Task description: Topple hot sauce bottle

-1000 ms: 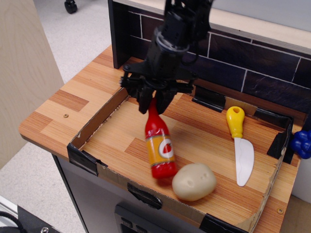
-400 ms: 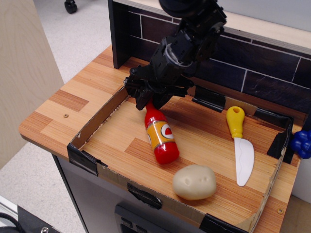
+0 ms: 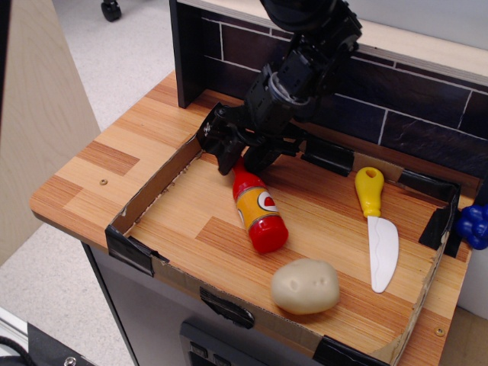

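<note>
The hot sauce bottle (image 3: pixel 259 210) is glossy red with an orange label band and a red-and-white oval mark. It is tipped far over inside the cardboard-walled tray (image 3: pixel 149 200), with its base toward the front right and its cap toward the back. My black gripper (image 3: pixel 239 162) is low over the cap end. Its fingers (image 3: pixel 223 160) straddle the cap and look closed on it. The cap top is partly hidden by them.
A beige potato-like lump (image 3: pixel 305 285) lies at the tray's front, close to the bottle's base. A yellow-handled white toy knife (image 3: pixel 377 225) lies at the right. A dark tiled back wall (image 3: pixel 412 107) stands behind. A blue object (image 3: pixel 474 225) sits at the right edge.
The bottle has gone from nearly upright to tipped far over, its base sliding toward the back right. My gripper has dropped lower and swung with the cap, and the arm now leans in from the right.
</note>
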`<action>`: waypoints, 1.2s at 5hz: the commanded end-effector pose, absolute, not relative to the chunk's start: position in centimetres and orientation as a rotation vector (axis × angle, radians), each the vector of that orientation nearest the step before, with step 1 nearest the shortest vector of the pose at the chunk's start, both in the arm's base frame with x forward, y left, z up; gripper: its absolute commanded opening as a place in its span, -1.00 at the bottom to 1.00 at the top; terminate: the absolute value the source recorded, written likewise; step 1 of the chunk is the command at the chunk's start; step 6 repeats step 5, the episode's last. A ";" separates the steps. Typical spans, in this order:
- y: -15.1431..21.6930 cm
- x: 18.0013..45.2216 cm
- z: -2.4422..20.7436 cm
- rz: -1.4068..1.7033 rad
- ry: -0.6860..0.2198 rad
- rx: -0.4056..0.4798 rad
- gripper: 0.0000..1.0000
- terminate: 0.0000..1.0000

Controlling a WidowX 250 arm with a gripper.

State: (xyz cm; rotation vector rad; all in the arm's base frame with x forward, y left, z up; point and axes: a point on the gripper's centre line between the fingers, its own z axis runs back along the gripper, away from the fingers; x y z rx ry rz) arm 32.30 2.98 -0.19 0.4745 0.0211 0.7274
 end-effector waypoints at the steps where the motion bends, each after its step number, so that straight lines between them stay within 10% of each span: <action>1: 2.9 32.4 2.9 0.695 -0.014 0.345 1.00 -1.00; 4: 0.7 31.7 8.5 0.588 -0.069 0.123 1.00 -1.00; 5: 0.7 31.7 8.5 0.588 -0.069 0.123 1.00 1.00; 6: 0.7 31.7 8.5 0.588 -0.069 0.123 1.00 1.00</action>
